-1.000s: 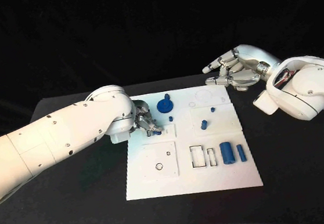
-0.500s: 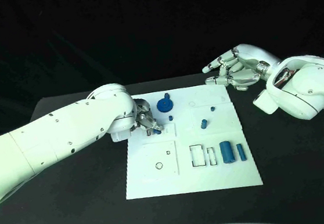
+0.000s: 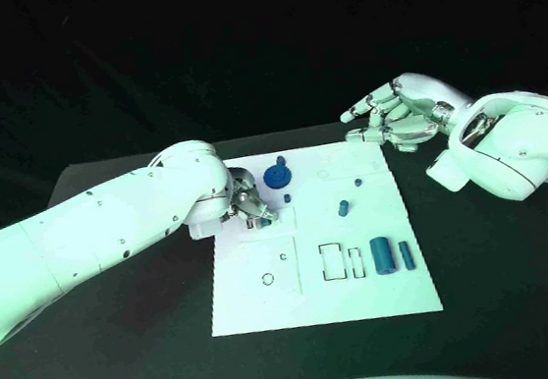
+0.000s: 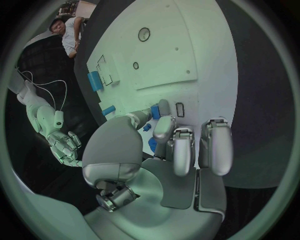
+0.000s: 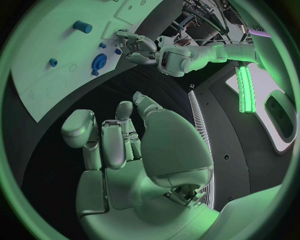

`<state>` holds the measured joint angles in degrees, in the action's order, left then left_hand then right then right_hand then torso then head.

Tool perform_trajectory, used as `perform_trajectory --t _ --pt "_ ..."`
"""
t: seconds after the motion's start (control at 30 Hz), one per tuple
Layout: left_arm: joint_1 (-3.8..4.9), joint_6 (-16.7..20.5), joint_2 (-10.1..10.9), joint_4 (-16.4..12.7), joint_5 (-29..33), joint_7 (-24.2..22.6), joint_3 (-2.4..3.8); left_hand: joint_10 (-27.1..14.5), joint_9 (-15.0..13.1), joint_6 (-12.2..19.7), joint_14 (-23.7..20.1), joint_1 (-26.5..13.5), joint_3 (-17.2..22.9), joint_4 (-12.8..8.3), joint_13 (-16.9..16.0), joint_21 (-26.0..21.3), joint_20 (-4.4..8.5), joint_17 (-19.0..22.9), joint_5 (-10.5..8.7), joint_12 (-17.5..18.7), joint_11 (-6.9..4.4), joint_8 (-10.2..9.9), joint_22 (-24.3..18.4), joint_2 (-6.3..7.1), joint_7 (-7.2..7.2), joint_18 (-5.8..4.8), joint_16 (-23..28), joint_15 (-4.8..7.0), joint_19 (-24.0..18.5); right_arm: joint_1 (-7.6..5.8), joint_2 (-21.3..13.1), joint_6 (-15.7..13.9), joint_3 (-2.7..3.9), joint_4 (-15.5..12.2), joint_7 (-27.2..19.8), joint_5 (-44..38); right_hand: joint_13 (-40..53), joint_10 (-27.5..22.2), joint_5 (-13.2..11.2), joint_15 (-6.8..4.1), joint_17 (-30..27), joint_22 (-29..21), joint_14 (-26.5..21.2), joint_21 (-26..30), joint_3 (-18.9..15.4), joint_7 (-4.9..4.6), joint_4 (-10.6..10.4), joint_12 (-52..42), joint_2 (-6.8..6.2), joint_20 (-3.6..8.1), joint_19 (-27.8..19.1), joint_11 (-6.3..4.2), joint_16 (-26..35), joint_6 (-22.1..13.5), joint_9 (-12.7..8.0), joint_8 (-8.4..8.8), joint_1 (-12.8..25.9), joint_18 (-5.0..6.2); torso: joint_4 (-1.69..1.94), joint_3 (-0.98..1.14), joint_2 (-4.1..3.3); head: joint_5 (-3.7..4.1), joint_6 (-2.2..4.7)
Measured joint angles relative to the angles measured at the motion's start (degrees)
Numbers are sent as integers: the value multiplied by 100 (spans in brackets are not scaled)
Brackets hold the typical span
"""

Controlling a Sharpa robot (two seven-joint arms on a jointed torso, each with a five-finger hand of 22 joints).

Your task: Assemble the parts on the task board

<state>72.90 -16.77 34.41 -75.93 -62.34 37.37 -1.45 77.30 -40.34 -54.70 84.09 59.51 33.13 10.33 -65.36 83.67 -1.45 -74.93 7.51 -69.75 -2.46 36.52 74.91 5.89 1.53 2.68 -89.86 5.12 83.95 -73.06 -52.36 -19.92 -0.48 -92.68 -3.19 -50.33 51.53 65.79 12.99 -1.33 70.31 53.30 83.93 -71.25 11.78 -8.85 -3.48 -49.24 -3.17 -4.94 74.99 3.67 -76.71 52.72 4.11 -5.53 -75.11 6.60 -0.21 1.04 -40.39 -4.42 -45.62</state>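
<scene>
Little moved since earlier, left hand (image 3: 248, 204) fingers pinching small blue part (image 4: 155, 112) at task board (image 3: 284, 309) edge, right hand (image 3: 398, 116) fingers spread.

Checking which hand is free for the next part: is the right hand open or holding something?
Open. The right hand hovers beyond the task board's far corner, fingers spread apart with nothing in them.

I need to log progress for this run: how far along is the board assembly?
Early to midway, as far as shows. Possibly done: a round blue part near the task board's far edge, though seating is unclear. In hand: the left hand pinches a small blue part over the board. Left: a short part lies loose mid-board, two blue cylinders lie beside open rectangular slots. The right hand hovers off the board, holding nothing.
</scene>
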Motion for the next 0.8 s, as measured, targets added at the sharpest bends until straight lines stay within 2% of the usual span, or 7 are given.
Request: perform_trajectory --t 0.07,0.23,0.53,0.7,0.77,0.8 --pt "-3 -11 -7 8 -16 0 -4 31 11 -54 0 -163 -147 115 -16 0 0 0 3 -14 29 -17 0 -8 -9 0 0 0 0 0 0 2 0 0 0 0 0 0 0 0 0 0 0 0 0 0 0 0 0 0 0 0 0 0 0 0 0 0 0 0 0 1 -4" --pt "-7 -17 -21 17 -39 0 -5 51 34 -91 0 -446 -634 345 -37 0 0 1 -22 -14 10 -61 0 11 -11 1 0 0 0 0 -1 6 0 0 0 0 -5 0 0 0 0 0 0 0 0 0 0 0 0 0 0 0 0 0 0 0 0 -1 0 0 0 5 -14" --pt "-9 -10 -32 51 -56 0 3 62 41 -151 0 -502 -1134 513 -69 -1 21 1 -22 -38 -1 -129 0 -38 -32 1 0 0 21 0 1 10 -1 7 0 2 -12 0 0 0 -14 -8 0 0 0 0 0 0 0 0 0 0 0 0 0 0 0 0 2 -1 1 7 -20" --pt "-10 14 20 22 -64 0 13 71 41 -198 -21 -592 -1581 612 -91 -1 35 2 -39 -38 -10 -130 -1 -77 -37 1 0 21 8 0 1 12 -1 10 0 4 -12 0 0 0 -14 -8 0 0 0 0 0 0 0 0 0 0 0 0 0 0 0 0 0 -5 1 8 -10" --pt "-13 36 71 -19 -71 0 32 71 41 -203 -21 -624 -1743 625 -90 -1 43 2 -78 -38 -10 -155 -1 -55 -41 1 0 21 0 0 0 13 -2 11 0 4 -12 0 0 0 -14 -8 0 0 0 0 0 0 0 0 0 0 0 0 0 0 0 -1 0 -7 1 9 -5" --pt "-14 48 96 -41 -73 0 47 71 41 -203 -21 -656 -1824 628 -83 -1 43 2 -111 -38 -10 -160 -1 -86 -41 1 0 21 0 0 0 13 -2 12 0 5 -12 0 0 0 -14 -8 0 0 0 0 0 0 0 0 0 0 0 0 0 0 0 0 -1 -9 1 11 -5"
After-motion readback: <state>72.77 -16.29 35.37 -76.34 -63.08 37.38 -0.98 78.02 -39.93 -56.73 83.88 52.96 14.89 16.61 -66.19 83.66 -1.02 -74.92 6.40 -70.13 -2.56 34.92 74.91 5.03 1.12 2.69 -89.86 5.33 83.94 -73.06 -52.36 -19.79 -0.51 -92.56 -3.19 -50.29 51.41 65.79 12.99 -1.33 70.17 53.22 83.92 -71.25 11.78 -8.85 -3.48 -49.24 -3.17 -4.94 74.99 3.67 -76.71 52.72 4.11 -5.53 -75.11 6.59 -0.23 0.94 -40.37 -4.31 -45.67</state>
